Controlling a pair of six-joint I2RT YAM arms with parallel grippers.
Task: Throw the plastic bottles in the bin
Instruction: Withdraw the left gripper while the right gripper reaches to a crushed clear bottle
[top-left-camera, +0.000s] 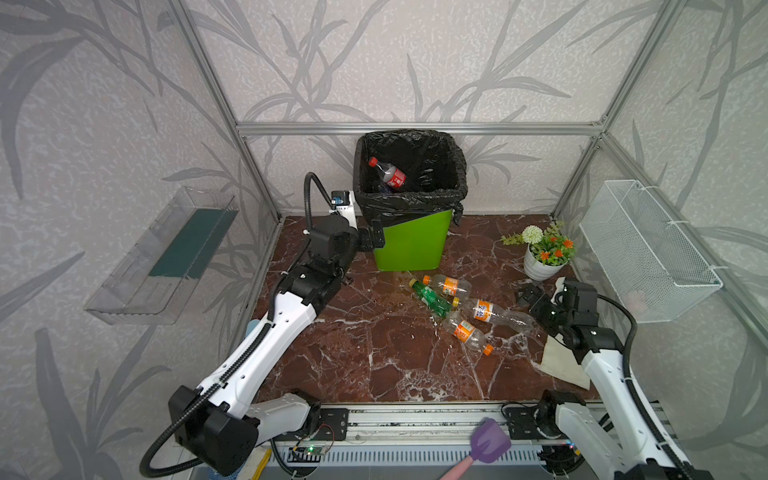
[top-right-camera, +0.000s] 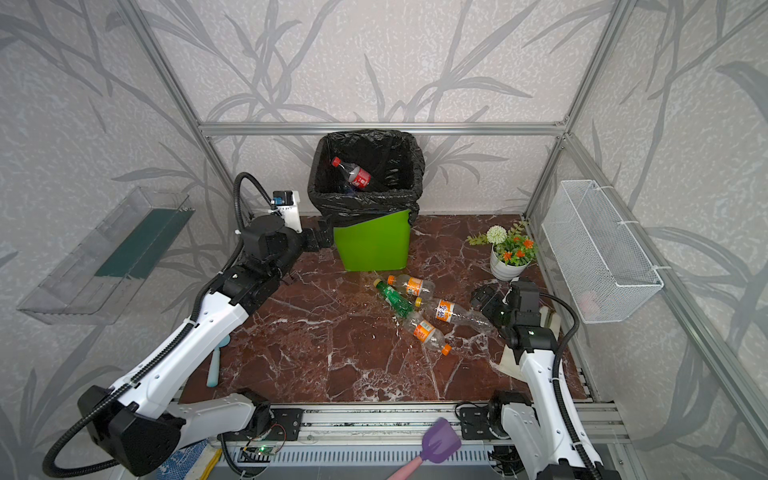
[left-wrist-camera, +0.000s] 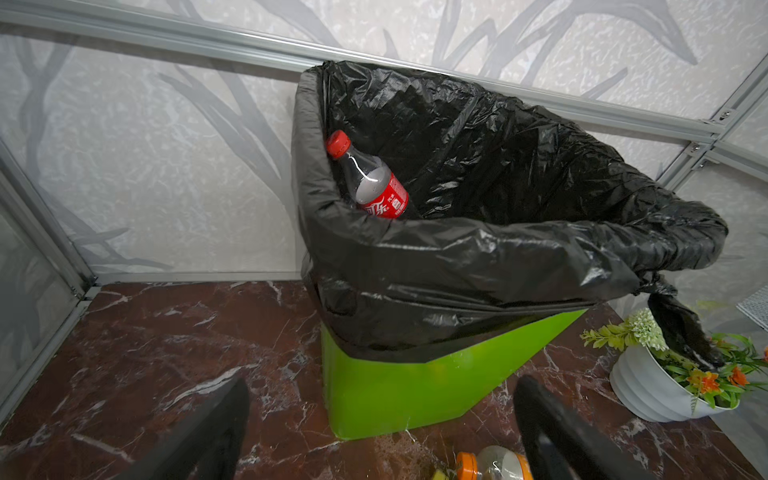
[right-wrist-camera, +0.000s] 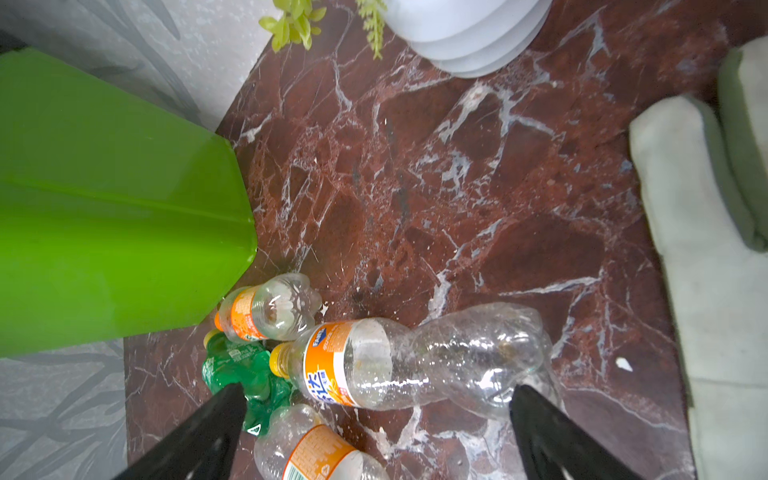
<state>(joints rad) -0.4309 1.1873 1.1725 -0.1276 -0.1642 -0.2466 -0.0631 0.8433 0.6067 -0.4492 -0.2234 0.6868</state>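
The dark red marble-patterned table (top-left-camera: 374, 357) carries a white ribbed pot (top-left-camera: 538, 269) of green leaves and orange flowers at its far right. Nearer, along the right edge, lies a pale cloth (top-left-camera: 561, 368), perhaps an oven mitt, partly hidden. A light-blue handled tool (top-right-camera: 214, 365) lies at the left edge. On the left wall hangs a clear plastic tray (top-left-camera: 137, 299) with a dark green sheet (top-left-camera: 195, 243) in it. On the right wall hangs a white wire-mesh basket (top-left-camera: 648, 249). A purple spatula (top-left-camera: 490, 445) with a pink handle sits at the near edge.

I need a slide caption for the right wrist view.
Open right end effector near four bottles lying beside the bin.
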